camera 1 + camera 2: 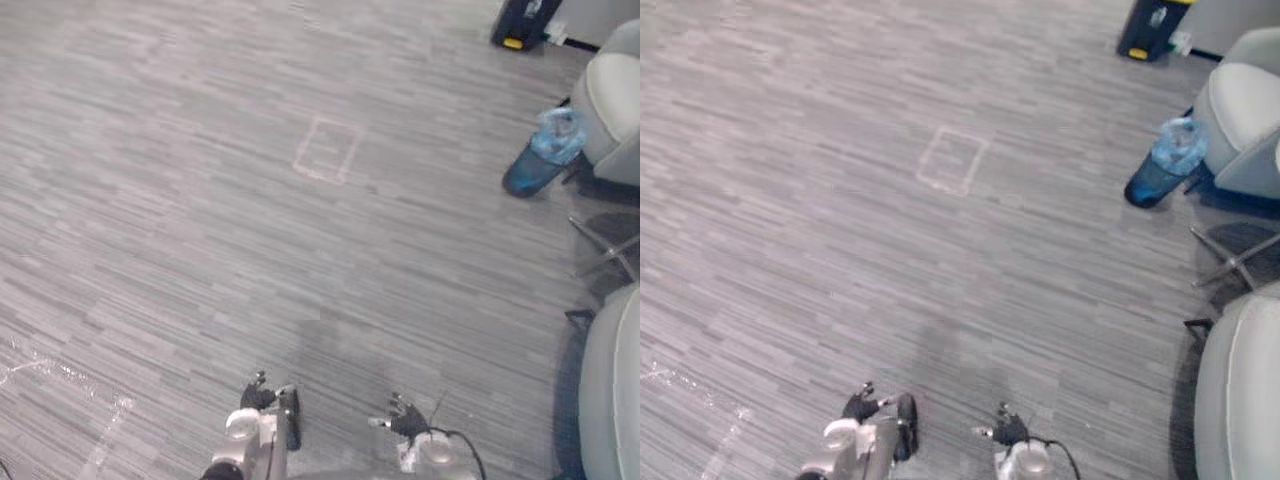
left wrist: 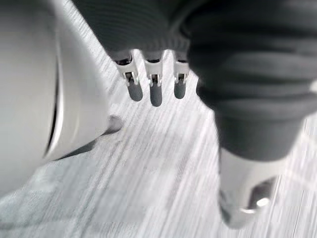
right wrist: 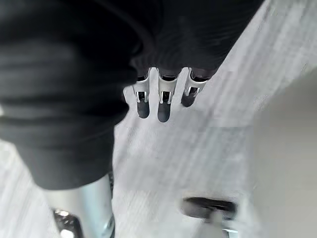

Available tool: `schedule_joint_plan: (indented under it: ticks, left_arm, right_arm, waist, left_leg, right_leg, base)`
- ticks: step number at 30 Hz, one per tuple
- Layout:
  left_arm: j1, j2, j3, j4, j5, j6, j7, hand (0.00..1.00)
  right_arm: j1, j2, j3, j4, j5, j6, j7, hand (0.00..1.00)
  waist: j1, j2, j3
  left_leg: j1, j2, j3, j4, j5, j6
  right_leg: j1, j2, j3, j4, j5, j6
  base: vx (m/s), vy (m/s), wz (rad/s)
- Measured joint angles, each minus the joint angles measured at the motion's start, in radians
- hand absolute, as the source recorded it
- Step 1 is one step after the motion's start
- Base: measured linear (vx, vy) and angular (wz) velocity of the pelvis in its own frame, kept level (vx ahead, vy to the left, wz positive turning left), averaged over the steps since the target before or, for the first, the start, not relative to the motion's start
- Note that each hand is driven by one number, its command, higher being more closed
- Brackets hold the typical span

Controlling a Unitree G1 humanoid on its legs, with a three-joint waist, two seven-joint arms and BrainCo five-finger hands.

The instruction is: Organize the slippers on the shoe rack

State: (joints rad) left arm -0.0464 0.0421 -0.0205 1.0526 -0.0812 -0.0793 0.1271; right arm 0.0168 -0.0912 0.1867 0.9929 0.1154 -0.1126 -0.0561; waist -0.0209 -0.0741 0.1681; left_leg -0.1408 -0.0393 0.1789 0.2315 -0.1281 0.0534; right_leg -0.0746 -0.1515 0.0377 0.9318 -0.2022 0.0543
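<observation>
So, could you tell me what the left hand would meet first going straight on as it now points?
Most likely the grey floor: the left hand points its straight fingers at it, nothing visible between, though depth is unclear.

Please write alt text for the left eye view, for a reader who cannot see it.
A grey plank floor spreads ahead, with the robot's left hand and right hand open and empty at the bottom edge. A taped rectangle marks the middle; a blue water jug sits by grey chairs at the right.
</observation>
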Motion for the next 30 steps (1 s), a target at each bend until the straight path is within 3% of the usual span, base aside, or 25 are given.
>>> schedule_joint_plan:
  ticks: [2,5,6,7,8,9,10,12,13,14,15,16,17,18,21,23,24,25,26,27,28,29,30]
  left_arm:
    - [0.007,0.008,0.003,0.004,0.0,0.002,0.004,0.0]
    - [-0.005,0.012,0.004,0.023,0.0,0.006,0.003,0.0]
    - [-0.008,0.011,0.003,0.023,0.001,0.006,0.003,0.0]
    - [-0.016,0.009,0.003,0.024,0.003,0.007,0.001,0.0]
    - [-0.026,0.0,0.004,0.024,0.013,0.007,-0.002,0.0]
    - [-0.027,-0.002,0.005,0.024,0.016,0.007,-0.002,0.0]
    - [-0.035,-0.02,0.021,0.026,0.022,0.005,-0.005,0.0]
    - [-0.035,-0.062,0.036,0.021,0.027,0.005,-0.015,0.0]
    - [-0.033,-0.074,0.04,0.011,0.039,0.006,-0.016,0.0]
    - [0.0,-0.082,0.051,-0.008,0.041,0.003,-0.019,0.0]
    - [0.006,-0.091,0.065,-0.021,0.039,0.004,-0.022,0.0]
    - [0.016,-0.089,0.103,-0.042,0.039,0.004,-0.023,0.0]
    - [0.031,-0.088,0.148,-0.051,0.038,0.005,-0.017,0.0]
    - [0.043,-0.083,0.159,-0.073,0.039,0.005,-0.013,0.0]
    - [0.054,-0.057,0.158,-0.111,0.036,-0.002,-0.014,0.0]
    - [0.049,-0.057,0.148,-0.11,0.035,-0.005,-0.015,0.0]
    - [0.048,-0.056,0.117,-0.104,0.035,-0.006,-0.015,0.0]
    - [0.048,-0.055,0.084,-0.093,0.035,-0.005,-0.014,0.0]
    - [0.044,-0.052,0.062,-0.084,0.036,-0.006,-0.013,0.0]
    - [0.019,-0.026,0.037,-0.058,0.037,-0.003,-0.011,0.0]
    - [0.01,-0.016,0.03,-0.042,0.037,-0.003,-0.012,0.0]
    - [0.011,-0.016,0.031,-0.036,0.037,-0.002,-0.013,0.0]
    - [0.013,-0.016,0.031,-0.028,0.038,-0.001,-0.013,0.0]
  right_arm:
    - [0.0,-0.015,0.003,-0.018,0.0,-0.011,0.001,0.0]
    - [-0.006,-0.022,-0.005,-0.036,0.005,-0.021,0.005,0.0]
    - [-0.008,-0.017,-0.021,-0.036,0.005,-0.027,0.007,0.0]
    - [-0.009,-0.012,-0.028,-0.037,0.007,-0.034,0.007,0.0]
    - [-0.014,-0.003,-0.042,-0.035,0.012,-0.037,0.008,0.0]
    - [-0.015,-0.001,-0.048,-0.034,0.009,-0.036,0.008,0.0]
    - [-0.023,0.007,-0.069,-0.034,0.003,-0.034,0.006,0.0]
    - [-0.023,0.008,-0.105,-0.037,0.006,-0.034,0.008,0.0]
    - [-0.021,0.002,-0.105,-0.054,0.005,-0.033,0.008,0.0]
    - [0.001,0.003,-0.087,-0.072,0.003,-0.025,0.008,0.0]
    - [0.004,-0.007,-0.075,-0.078,0.001,-0.023,0.008,0.0]
    - [-0.001,-0.016,-0.059,-0.075,0.002,-0.016,0.007,0.0]
    - [0.001,-0.01,-0.054,-0.066,0.002,-0.011,0.005,0.0]
    - [0.004,-0.006,-0.047,-0.058,0.002,-0.006,0.002,0.0]
    - [0.002,0.016,-0.026,-0.034,0.003,0.007,-0.002,0.0]
    - [0.0,0.02,-0.027,-0.033,0.002,0.008,-0.004,0.0]
    - [0.002,0.012,-0.027,-0.027,0.002,0.008,-0.003,0.0]
    - [0.005,0.002,-0.027,-0.011,0.0,0.008,-0.003,0.0]
    - [0.003,-0.005,-0.026,0.013,0.0,0.01,-0.003,0.0]
    - [-0.006,0.013,-0.026,0.032,-0.002,0.013,-0.004,0.0]
    - [-0.005,0.016,-0.028,0.047,-0.01,0.013,-0.001,0.0]
    - [0.001,0.016,-0.034,0.053,-0.02,0.014,-0.001,0.0]
    - [0.013,0.019,-0.058,0.055,-0.027,0.014,0.001,0.0]
  waist:
    - [-0.012,0.021,0.01]
    - [-0.042,0.03,0.011]
    - [-0.046,0.028,0.011]
    - [-0.054,0.018,0.012]
    - [-0.081,0.017,0.016]
    - [-0.087,0.021,0.013]
    - [-0.082,0.038,0.012]
    - [-0.088,0.047,0.018]
    - [-0.09,0.057,0.018]
    - [-0.091,0.058,-0.006]
    - [-0.09,0.072,0.001]
    - [-0.074,0.096,0.002]
    - [-0.042,0.096,0.005]
    - [-0.026,0.081,0.011]
    - [0.006,0.057,0.011]
    - [0.008,0.051,0.012]
    - [0.009,0.058,0.007]
    - [0.018,0.083,-0.006]
    - [0.026,0.089,-0.012]
    - [0.014,0.048,-0.034]
    - [0.001,0.024,-0.043]
    - [0.001,0.01,-0.044]
    - [-0.001,-0.001,-0.043]
  left_leg:
    - [0.136,0.01,-0.004,-0.069,-0.032,0.003]
    - [0.249,0.049,-0.027,-0.143,-0.097,-0.008]
    - [0.272,0.059,-0.032,-0.156,-0.113,-0.016]
    - [0.302,0.061,-0.042,-0.173,-0.133,-0.028]
    - [0.359,0.066,-0.079,-0.195,-0.153,-0.043]
    - [0.37,0.071,-0.09,-0.197,-0.153,-0.043]
    - [0.38,0.09,-0.107,-0.175,-0.137,-0.066]
    - [0.376,0.083,-0.132,-0.063,-0.103,-0.099]
    - [0.344,0.084,-0.137,0.08,-0.085,-0.121]
    - [0.242,0.092,-0.142,0.337,-0.052,-0.184]
    - [0.159,0.134,-0.135,0.537,-0.009,-0.248]
    - [0.071,0.193,-0.117,0.73,-0.006,-0.252]
    - [0.007,0.239,-0.065,0.843,-0.017,-0.235]
    - [-0.032,0.252,-0.034,0.863,-0.031,-0.21]
    - [-0.146,0.266,0.091,0.702,-0.097,-0.14]
    - [-0.188,0.197,0.112,0.429,-0.087,-0.121]
    - [-0.193,0.137,0.051,0.156,-0.008,-0.129]
    - [-0.208,0.118,-0.027,-0.003,0.109,-0.145]
    - [-0.211,0.107,-0.061,0.002,0.211,-0.125]
    - [-0.2,0.066,-0.052,0.0,0.185,-0.077]
    - [-0.194,0.044,-0.043,0.004,0.172,-0.052]
    - [-0.175,0.032,-0.023,0.014,0.156,-0.032]
    - [-0.131,0.012,-0.012,0.014,0.134,-0.01]
  right_leg:
    - [-0.089,0.036,-0.033,0.069,-0.068,-0.04]
    - [-0.269,0.125,-0.105,-0.136,-0.106,-0.048]
    - [-0.297,0.143,-0.121,-0.265,-0.084,-0.035]
    - [-0.31,0.153,-0.127,-0.449,-0.021,-0.027]
    - [-0.303,0.152,-0.131,-0.606,0.166,-0.047]
    - [-0.292,0.155,-0.136,-0.606,0.194,-0.073]
    - [-0.288,0.161,-0.153,-0.553,0.151,-0.115]
    - [-0.295,0.121,-0.175,-0.388,0.059,-0.146]
    - [-0.309,0.117,-0.197,-0.301,0.023,-0.136]
    - [-0.224,0.114,-0.186,-0.406,-0.025,-0.129]
    - [-0.165,0.141,-0.193,-0.444,-0.063,-0.139]
    - [-0.106,0.178,-0.188,-0.481,-0.08,-0.161]
    - [-0.027,0.202,-0.161,-0.521,-0.095,-0.173]
    - [0.029,0.203,-0.147,-0.56,-0.101,-0.176]
    - [0.212,0.183,-0.076,-0.713,-0.091,-0.16]
    - [0.29,0.143,-0.047,-0.768,-0.095,-0.125]
    - [0.322,0.128,-0.02,-0.782,-0.099,-0.109]
    - [0.334,0.139,0.01,-0.796,-0.1,-0.098]
    - [0.35,0.141,0.04,-0.797,-0.103,-0.093]
    - [0.344,0.093,0.048,-0.767,-0.089,-0.063]
    - [0.31,0.067,0.068,-0.693,-0.068,-0.03]
    - [0.28,0.06,0.096,-0.611,-0.042,-0.013]
    - [0.233,0.065,0.127,-0.457,0.036,0.015]
  base:
    - [0.51,0.103,-0.09]
    - [0.51,-0.023,0.15]
    - [0.53,-0.087,0.21]
    - [0.59,-0.128,0.5]
    - [0.62,-0.152,0.57]
    - [0.71,-0.178,0.59]
    - [0.71,-0.178,0.41]
    - [0.72,-0.185,0.45]
    - [0.6,-0.193,0.56]
    - [0.35,-0.127,0.52]
    - [0.59,-0.171,0.18]
    - [0.57,-0.099,-0.36]
    - [0.69,-0.109,-0.6]
    - [0.56,-0.048,-0.6]
    - [0.54,0.006,-0.6]
    - [0.61,0.11,-0.62]
    - [0.62,0.191,-0.67]
    - [0.63,0.228,-0.8]
    - [0.8,0.338,-0.52]
    - [0.68,0.291,-0.13]
    - [0.81,0.337,0.15]
    - [0.53,0.213,0.12]
    - [0.66,0.254,-0.09]
